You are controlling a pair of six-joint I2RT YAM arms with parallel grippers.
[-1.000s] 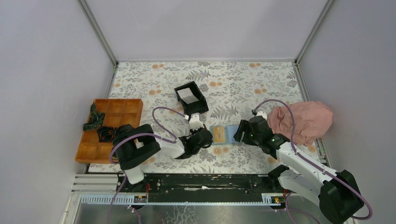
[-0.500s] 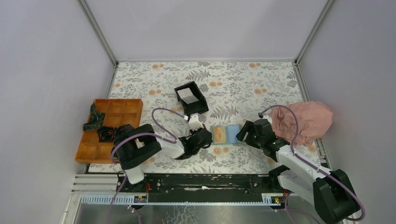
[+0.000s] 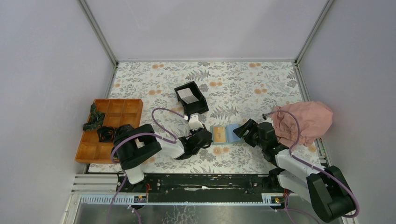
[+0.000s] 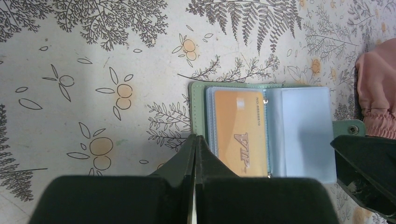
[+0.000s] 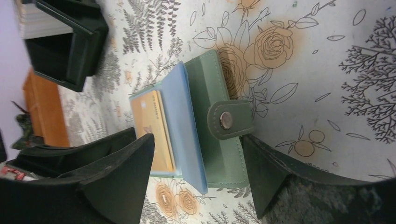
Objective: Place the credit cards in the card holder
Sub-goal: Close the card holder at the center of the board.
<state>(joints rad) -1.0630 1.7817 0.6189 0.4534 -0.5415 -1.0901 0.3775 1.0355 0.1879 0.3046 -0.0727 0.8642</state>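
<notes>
The card holder (image 3: 224, 134) lies open on the floral table, with green cover, light blue sleeves (image 4: 306, 130) and an orange card (image 4: 239, 133) in one sleeve. My left gripper (image 4: 195, 140) is shut with nothing between its fingers, its tips at the holder's left green edge (image 3: 208, 136). At the holder's right end my right gripper (image 5: 197, 140) stands open, its jaws straddling the raised blue sleeve and the snap tab (image 5: 227, 120). Pale credit cards (image 3: 188, 95) lie in the black box, also at the top left of the right wrist view (image 5: 39, 25).
The black open-top box (image 3: 192, 106) stands behind the holder. An orange compartment tray (image 3: 126, 109) holding dark items sits at the left. A pink cloth (image 3: 303, 120) is heaped at the right edge, close to the right arm's cable.
The right arm's wrist has swung right and lower, while its open jaws stay at the holder's right end. The left arm has not moved.
</notes>
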